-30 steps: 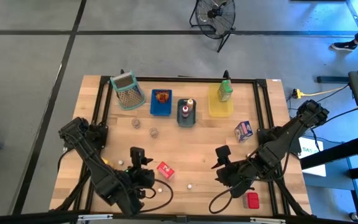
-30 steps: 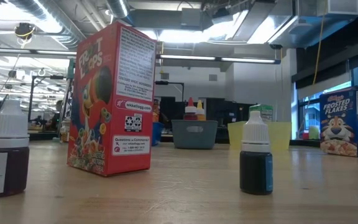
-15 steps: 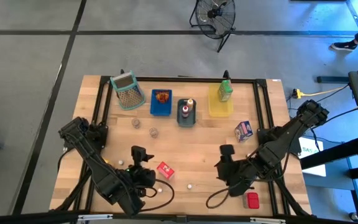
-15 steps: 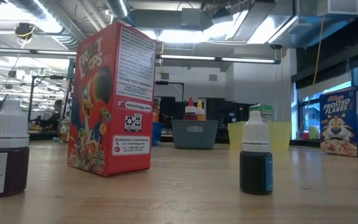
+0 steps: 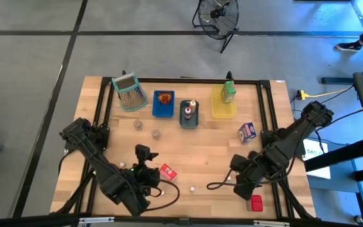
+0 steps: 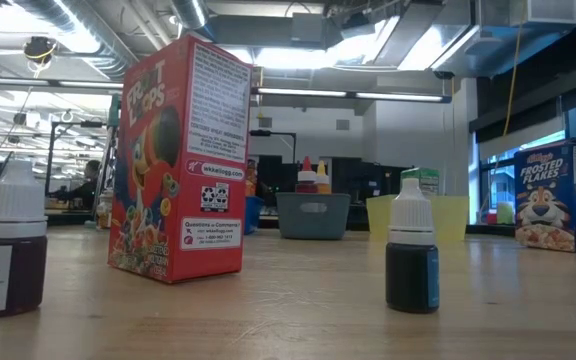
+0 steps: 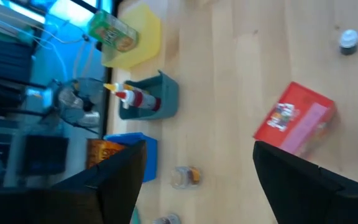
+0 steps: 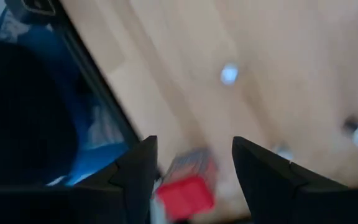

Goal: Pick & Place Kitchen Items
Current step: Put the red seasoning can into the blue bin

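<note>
Bare wood (image 5: 200, 148) between trays (image 5: 188, 116) and arms

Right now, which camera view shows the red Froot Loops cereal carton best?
The low view: the red Froot Loops cereal carton stands upright, close, print readable. The high view shows it small from above; the left wrist view shows it beyond that arm's fingers. The right wrist view shows only a blurred red thing.

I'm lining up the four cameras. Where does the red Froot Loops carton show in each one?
High view: red carton on the near part of the table, just right of the left gripper.
Low view: carton upright, left of centre, large.
Left wrist view: carton on the wood beyond the right-hand finger.
Right wrist view: too blurred to tell.
Shared landmark: grey tray with the sauce bottles.
</note>
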Tool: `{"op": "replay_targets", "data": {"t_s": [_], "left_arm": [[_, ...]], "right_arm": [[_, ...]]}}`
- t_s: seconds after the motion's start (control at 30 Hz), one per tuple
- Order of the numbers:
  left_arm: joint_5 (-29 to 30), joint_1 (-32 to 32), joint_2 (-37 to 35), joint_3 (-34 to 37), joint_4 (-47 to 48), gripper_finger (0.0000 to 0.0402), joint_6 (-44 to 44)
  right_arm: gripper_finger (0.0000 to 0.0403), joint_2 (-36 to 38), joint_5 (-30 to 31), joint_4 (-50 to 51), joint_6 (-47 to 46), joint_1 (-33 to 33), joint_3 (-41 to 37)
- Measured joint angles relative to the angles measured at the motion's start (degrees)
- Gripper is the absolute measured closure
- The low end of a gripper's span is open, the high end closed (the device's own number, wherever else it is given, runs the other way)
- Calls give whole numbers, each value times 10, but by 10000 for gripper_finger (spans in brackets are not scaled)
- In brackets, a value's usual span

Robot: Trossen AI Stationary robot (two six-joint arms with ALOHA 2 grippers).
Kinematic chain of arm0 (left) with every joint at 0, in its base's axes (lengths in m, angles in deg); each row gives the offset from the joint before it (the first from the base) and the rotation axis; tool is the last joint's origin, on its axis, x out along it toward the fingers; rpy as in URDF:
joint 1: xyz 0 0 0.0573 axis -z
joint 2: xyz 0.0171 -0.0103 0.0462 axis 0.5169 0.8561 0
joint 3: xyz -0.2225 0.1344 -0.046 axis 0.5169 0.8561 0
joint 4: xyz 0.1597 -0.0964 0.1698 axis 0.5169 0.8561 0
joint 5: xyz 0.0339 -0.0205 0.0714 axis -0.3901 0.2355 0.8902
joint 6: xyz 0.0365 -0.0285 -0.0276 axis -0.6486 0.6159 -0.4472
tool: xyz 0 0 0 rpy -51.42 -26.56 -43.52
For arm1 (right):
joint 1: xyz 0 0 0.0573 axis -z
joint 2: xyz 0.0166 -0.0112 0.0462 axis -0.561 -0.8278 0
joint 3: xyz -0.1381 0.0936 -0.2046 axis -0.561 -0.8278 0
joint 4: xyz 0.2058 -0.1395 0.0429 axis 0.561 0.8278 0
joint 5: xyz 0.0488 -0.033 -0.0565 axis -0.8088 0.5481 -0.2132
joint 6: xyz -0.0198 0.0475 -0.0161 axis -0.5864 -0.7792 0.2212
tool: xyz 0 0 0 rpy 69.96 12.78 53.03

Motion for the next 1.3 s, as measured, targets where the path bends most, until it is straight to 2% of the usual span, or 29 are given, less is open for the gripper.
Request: {"op": "replay_targets", "data": {"t_s": [0.13,0.4,0.63,0.77,1.0,1.3], "left_arm": [[27,-13,0,0,0,111,-43],[100,-52,0,0,0,111,-122],[80,-115,-1,0,0,111,-180],[86,-156,-1,0,0,111,-190],[80,-207,-5,0,0,111,-206],[80,-227,-5,0,0,111,-213]], "right_arm": [[192,0,-47,4,-85,-19,0],[192,0,-58,7,-297,-80,0],[192,-1,-48,12,-503,-148,0],[192,-11,-27,-1,-590,-181,0],[192,-52,-28,-44,-625,-200,0],[192,-95,-59,-27,-647,-199,0]]}}
